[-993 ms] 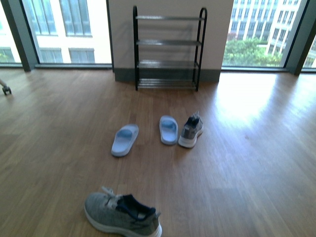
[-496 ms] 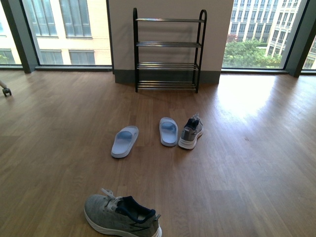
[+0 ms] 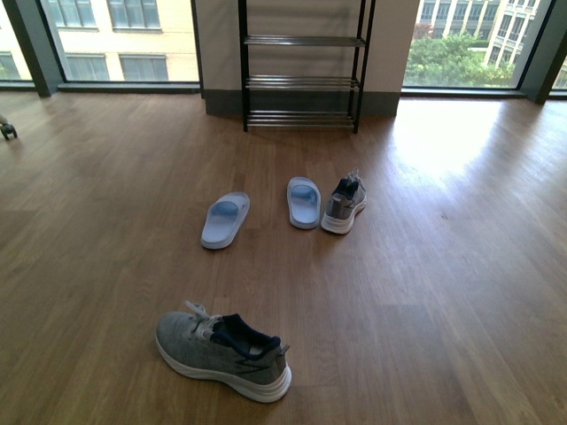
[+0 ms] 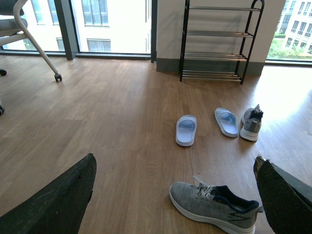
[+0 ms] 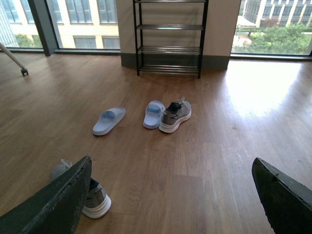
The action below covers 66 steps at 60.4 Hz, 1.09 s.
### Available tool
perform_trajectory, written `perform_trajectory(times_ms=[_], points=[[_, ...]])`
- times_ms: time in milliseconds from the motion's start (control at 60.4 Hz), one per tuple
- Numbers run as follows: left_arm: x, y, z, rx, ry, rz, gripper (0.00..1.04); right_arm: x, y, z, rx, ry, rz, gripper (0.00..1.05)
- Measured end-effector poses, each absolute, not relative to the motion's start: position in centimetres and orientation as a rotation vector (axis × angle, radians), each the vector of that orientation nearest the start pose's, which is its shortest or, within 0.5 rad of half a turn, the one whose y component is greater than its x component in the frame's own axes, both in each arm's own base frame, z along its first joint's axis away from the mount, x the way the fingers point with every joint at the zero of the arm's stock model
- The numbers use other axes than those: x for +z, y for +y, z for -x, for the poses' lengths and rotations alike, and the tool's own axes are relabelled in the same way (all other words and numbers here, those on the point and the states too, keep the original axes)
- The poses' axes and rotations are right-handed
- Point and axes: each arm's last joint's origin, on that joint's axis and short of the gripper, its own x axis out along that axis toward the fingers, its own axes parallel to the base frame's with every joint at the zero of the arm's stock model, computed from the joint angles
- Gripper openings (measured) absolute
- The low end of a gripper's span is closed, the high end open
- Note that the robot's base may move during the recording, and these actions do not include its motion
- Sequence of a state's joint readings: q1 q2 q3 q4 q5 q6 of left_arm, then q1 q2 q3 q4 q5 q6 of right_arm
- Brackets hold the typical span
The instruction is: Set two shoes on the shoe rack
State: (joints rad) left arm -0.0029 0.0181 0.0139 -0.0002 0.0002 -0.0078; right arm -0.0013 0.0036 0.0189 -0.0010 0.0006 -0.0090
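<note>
Front view: my near sneaker (image 3: 223,356) lay close on the wood floor (image 3: 461,292). The far sneaker (image 3: 344,203) stood just beside a pale blue slipper (image 3: 304,202), with the second slipper (image 3: 225,220) apart. The shoe rack (image 3: 301,80) stood well beyond, at the wall.
Left wrist view: my left hand (image 4: 174,163) was spread wide above the floor.
Right wrist view: my right hand (image 5: 171,163) was spread wide, and one finger (image 5: 58,200) hid part of the near sneaker.
Writing: any shoe marks were too small to read.

Left slipper (image 3: 226,219), right slipper (image 3: 304,202) and far sneaker (image 3: 344,204) dot the open floor (image 3: 461,266) before the rack (image 3: 301,41)
</note>
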Motion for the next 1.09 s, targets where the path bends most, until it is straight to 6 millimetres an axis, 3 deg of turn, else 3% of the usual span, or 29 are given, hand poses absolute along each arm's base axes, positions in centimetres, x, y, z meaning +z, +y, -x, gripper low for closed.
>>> perform_trajectory(times_ms=[1092], points=[[16.68, -0.03, -9.80, -0.003, 0.004, 0.008, 0.95, 16.96, -0.01, -9.67, -0.002, -0.014, 0.009, 0.95]])
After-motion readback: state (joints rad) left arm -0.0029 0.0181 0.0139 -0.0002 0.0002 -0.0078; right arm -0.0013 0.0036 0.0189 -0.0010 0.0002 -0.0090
